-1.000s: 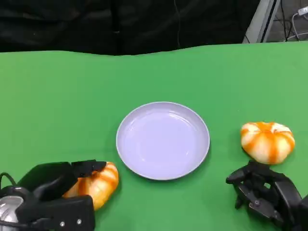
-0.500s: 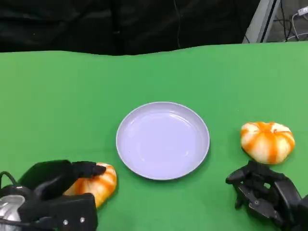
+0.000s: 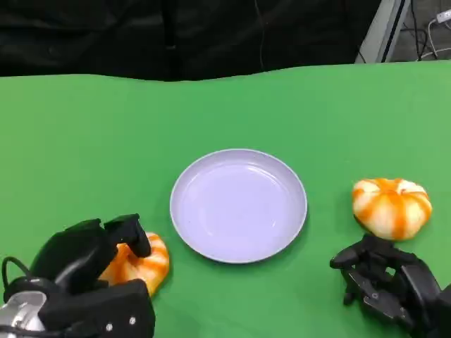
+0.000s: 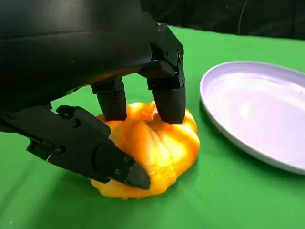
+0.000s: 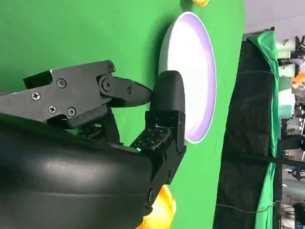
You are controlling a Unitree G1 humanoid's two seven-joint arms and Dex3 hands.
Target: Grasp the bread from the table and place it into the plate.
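An orange-and-white bread roll lies on the green table at the lower left, just left of the empty lilac plate. My left hand is wrapped over it. In the left wrist view its fingers press on the top of the roll and the thumb lies against its near side, with the plate close beside. A second roll sits right of the plate. My right hand rests just in front of that roll, fingers curled in on nothing.
The table's far edge meets a black curtain. Bare green cloth stretches behind the plate. In the right wrist view the plate lies beyond my curled right hand, with the second roll beside the palm.
My left hand has stayed over the roll and its fingers have come down onto it. The roll has shifted slightly back and left; the plate and right hand have stayed in place.
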